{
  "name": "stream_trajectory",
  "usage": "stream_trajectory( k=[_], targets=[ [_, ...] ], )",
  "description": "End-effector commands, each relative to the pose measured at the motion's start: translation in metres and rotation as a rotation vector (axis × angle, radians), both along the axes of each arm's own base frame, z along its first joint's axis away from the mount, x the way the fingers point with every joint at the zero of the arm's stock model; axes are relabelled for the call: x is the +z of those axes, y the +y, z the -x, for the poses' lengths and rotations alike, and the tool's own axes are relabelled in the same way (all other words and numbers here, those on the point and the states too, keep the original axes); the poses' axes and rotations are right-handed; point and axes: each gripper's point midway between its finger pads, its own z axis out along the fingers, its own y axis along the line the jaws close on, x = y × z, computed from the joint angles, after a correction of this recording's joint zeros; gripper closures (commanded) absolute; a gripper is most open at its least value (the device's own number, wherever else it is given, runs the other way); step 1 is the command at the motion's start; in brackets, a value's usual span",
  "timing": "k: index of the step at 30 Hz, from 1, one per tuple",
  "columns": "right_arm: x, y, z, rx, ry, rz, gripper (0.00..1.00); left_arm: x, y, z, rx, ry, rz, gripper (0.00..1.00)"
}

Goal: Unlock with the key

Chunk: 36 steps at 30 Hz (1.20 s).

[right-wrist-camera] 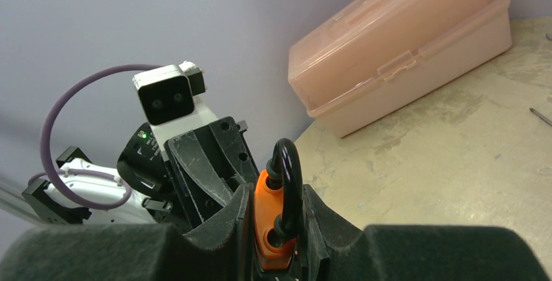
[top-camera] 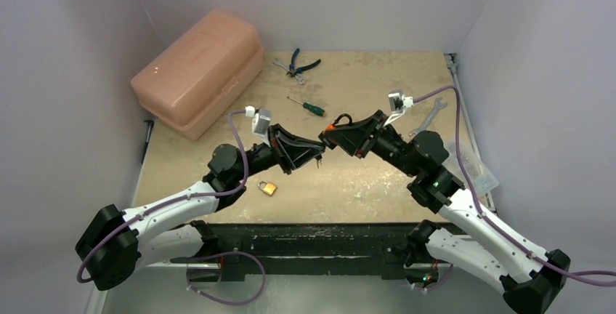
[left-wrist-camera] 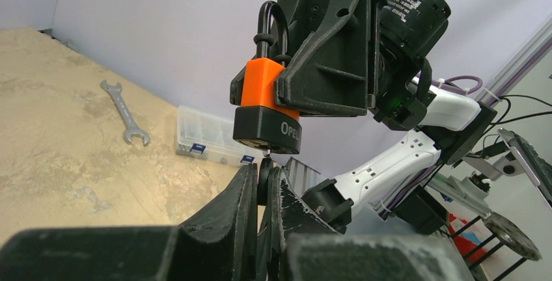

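Note:
My right gripper [top-camera: 330,134] is shut on the padlock [left-wrist-camera: 267,108], which has an orange top, a black base and a black shackle [right-wrist-camera: 287,180], and holds it in the air above the table's middle. From below, my left gripper [left-wrist-camera: 263,172] is shut on the black head of the key [left-wrist-camera: 263,182]. The key's short metal blade points up and meets the underside of the padlock's base. In the right wrist view the orange padlock [right-wrist-camera: 272,219] sits clamped between the two fingers, shackle toward the camera. The two grippers meet tip to tip in the top view, the left gripper [top-camera: 318,155] lower.
A small brass padlock [top-camera: 268,188] lies on the table near the left arm. A pink toolbox [top-camera: 200,70] fills the back left. Pliers [top-camera: 298,63], a green-handled screwdriver [top-camera: 306,105], a wrench [top-camera: 430,118] and a clear parts box [left-wrist-camera: 205,136] lie farther back and right.

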Motion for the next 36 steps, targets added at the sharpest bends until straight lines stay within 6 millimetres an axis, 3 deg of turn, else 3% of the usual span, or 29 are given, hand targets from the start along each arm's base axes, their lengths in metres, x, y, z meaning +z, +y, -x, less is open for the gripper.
stream_trajectory(
  k=[1, 16, 17, 18, 21, 22, 23, 28, 32, 36],
  targets=[
    [0.051, -0.005, 0.005, -0.008, -0.106, -0.095, 1.00, 0.014, 0.000, -0.010, 0.050, -0.058, 0.005, 1.00],
    [0.049, -0.003, 0.000, -0.020, -0.091, -0.088, 1.00, 0.004, 0.002, -0.019, 0.103, -0.067, -0.042, 1.00],
    [0.049, -0.003, -0.001, -0.023, -0.088, -0.087, 1.00, 0.002, 0.002, -0.020, 0.106, -0.063, -0.047, 0.97],
    [0.048, -0.003, -0.002, -0.026, -0.083, -0.084, 1.00, 0.001, 0.001, -0.022, 0.111, -0.059, -0.050, 0.87],
    [0.046, -0.005, -0.006, -0.051, -0.063, -0.073, 1.00, -0.003, 0.005, -0.030, 0.163, -0.038, -0.074, 0.41],
    [0.045, -0.006, -0.007, -0.062, -0.055, -0.068, 1.00, -0.004, 0.007, -0.033, 0.184, -0.034, -0.084, 0.21],
    [0.043, -0.007, -0.009, -0.072, -0.047, -0.062, 1.00, -0.004, 0.010, -0.035, 0.202, -0.036, -0.088, 0.13],
    [0.037, -0.010, -0.015, -0.107, -0.015, -0.039, 1.00, -0.002, 0.014, -0.037, 0.235, -0.056, -0.097, 0.03],
    [0.031, -0.014, -0.026, -0.166, 0.023, -0.005, 1.00, 0.000, 0.015, -0.038, 0.273, -0.096, -0.125, 0.01],
    [0.033, -0.015, -0.027, -0.178, 0.036, 0.004, 1.00, 0.008, 0.004, -0.025, 0.313, -0.211, -0.207, 0.01]
  ],
)
